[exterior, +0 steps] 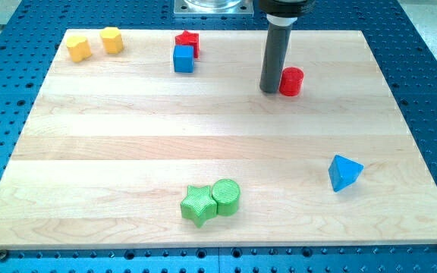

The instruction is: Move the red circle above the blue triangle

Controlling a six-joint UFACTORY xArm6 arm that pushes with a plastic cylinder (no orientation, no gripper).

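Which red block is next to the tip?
The red circle, just to the view's right of my tip; the red star sits farther left, behind the blue cube.

Red circle (291, 80) touching tip (269, 90), view's right.

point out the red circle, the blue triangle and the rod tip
red circle (291, 81), camera view, on its front side
blue triangle (344, 174), camera view, on its front face
my tip (269, 91), camera view, rod's very lower end

Our straight dark grey rod hangs upright from the view's top, right of the middle, and our tip (270, 90) rests low, at its very end.
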